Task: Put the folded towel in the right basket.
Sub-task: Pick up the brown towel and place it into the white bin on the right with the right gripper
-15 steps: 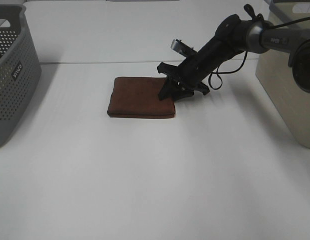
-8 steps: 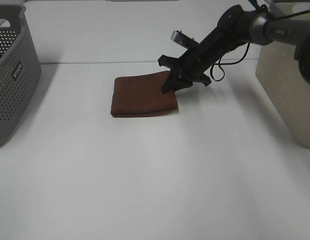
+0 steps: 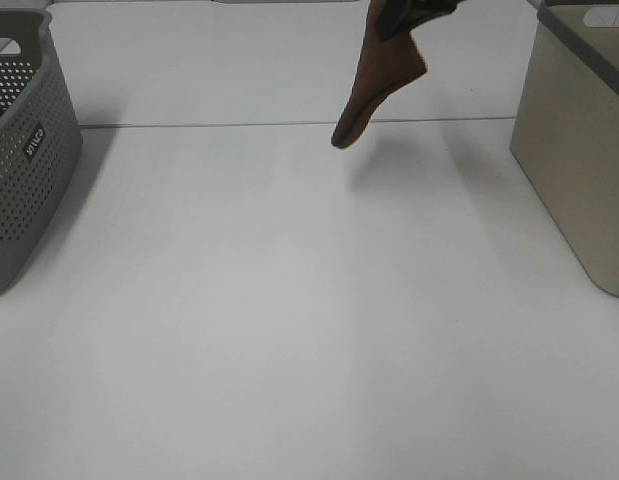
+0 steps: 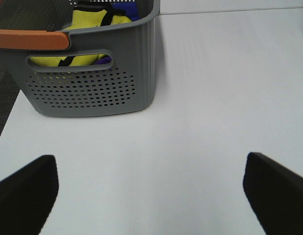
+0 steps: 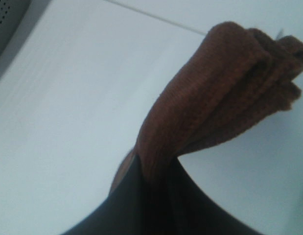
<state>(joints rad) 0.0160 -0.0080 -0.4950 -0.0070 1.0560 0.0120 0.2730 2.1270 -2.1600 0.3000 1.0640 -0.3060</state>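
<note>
The brown folded towel point(image 3: 374, 80) hangs in the air at the top middle of the exterior view, well above the white table point(image 3: 309, 320). My right gripper point(image 3: 404, 14) is shut on its upper edge and is mostly cut off by the top of the frame. The right wrist view shows the towel point(image 5: 215, 103) bunched and pinched between the dark fingers point(image 5: 141, 205). The beige right basket point(image 3: 579, 140) stands at the right edge. My left gripper point(image 4: 151, 191) is open and empty over the table, near the grey basket.
A grey perforated basket point(image 3: 24, 150) stands at the left edge; the left wrist view shows it point(image 4: 92, 83) holding yellow and blue cloth and an orange handle point(image 4: 31, 40). A seam line point(image 3: 209, 125) crosses the table at the back.
My right gripper has lifted the towel off the table and raised it up and to the right. The towel now hangs free instead of lying flat.
</note>
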